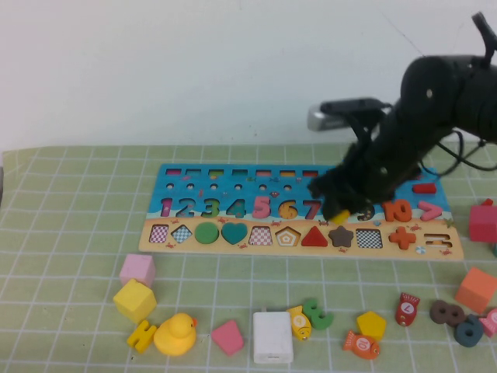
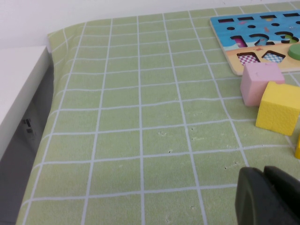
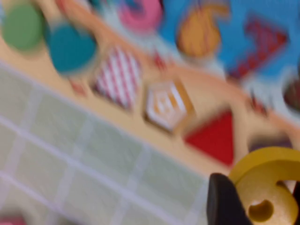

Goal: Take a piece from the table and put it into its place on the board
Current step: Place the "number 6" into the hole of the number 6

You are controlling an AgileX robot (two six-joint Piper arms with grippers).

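The piece, a thick yellow numeral 6 (image 3: 267, 187), sits clamped between the dark fingers (image 3: 224, 201) of my right gripper (image 3: 262, 202). In the high view the right gripper (image 1: 342, 208) hangs low over the board (image 1: 233, 183), just right of the red 7, with the yellow piece (image 1: 339, 216) showing under it. The place, an orange-brown 6-shaped hollow (image 1: 288, 209), lies a little to the left and shows in the right wrist view as the hollow (image 3: 201, 30). My left gripper (image 2: 265, 187) is shut with nothing in it, out of the high view.
On the mat in front of the board lie a pink cube (image 1: 137, 269), a yellow cube (image 1: 134, 300), a yellow duck (image 1: 175, 334), a white box (image 1: 272, 336), a green numeral (image 1: 317, 313), a yellow pentagon (image 1: 371, 324), fish pieces (image 1: 362, 343) and an orange block (image 1: 476, 289).
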